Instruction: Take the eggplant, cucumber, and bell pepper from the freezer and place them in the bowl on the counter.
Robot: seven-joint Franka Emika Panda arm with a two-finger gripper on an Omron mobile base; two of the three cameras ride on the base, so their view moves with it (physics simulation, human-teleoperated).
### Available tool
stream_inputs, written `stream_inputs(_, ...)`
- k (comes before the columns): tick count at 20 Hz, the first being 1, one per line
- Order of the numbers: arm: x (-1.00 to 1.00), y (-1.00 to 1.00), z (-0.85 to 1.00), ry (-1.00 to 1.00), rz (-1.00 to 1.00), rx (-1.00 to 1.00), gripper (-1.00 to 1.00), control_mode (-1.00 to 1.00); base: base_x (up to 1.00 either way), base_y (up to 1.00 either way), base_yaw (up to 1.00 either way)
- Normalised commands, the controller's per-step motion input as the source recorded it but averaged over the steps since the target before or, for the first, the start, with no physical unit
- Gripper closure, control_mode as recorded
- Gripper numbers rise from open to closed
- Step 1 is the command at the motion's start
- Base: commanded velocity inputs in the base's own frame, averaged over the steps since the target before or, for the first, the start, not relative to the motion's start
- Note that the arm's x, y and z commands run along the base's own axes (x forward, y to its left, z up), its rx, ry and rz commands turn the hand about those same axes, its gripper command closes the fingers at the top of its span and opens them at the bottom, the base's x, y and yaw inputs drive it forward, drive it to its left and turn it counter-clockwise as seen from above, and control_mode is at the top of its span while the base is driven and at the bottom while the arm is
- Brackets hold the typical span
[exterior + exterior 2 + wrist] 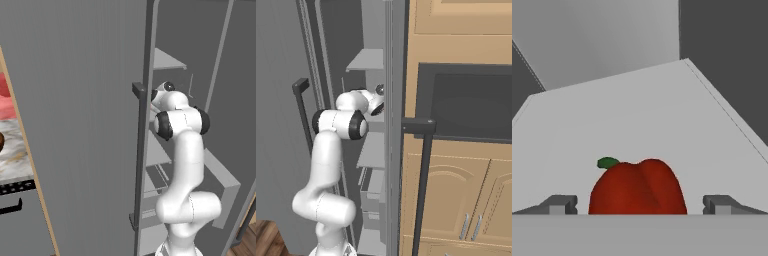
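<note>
Two dark fingertips of the wide-open, empty tool (640, 205) flank the rounded bright red bell pepper (638, 187) at lower centre; advance squarely, then close.

The arm (182, 165) reaches forward into the open freezer (220, 100), between its door (80, 125) on the left and the inner shelves (167, 60) ahead. The door's handle (140, 160) stands just left of the arm. Left of the door lies the counter (12, 150). Right of the freezer stand the cabinets (456, 190). In the hand view the pepper (637, 187) sits on a shelf (637, 110), between the two tips of the wide-spread pincer (639, 205), with the freezer's back wall behind it.
</note>
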Motion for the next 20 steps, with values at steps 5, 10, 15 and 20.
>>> stream_inputs(5,0.22,0.0,-0.03,0.0,0.0,0.0,-1.0,-1.0,0.0,0.0,0.0)
stream_inputs(10,0.13,0.0,-0.11,0.03,0.0,0.0,-1.0,-1.0,0.0,0.0,0.0)
stream_inputs(15,0.0,0.0,-0.28,0.04,0.0,0.0,-1.0,-1.0,0.0,0.0,0.0)
stream_inputs(20,0.0,0.0,-0.28,0.02,0.0,0.0,-1.0,-1.0,0.0,0.0,0.0)
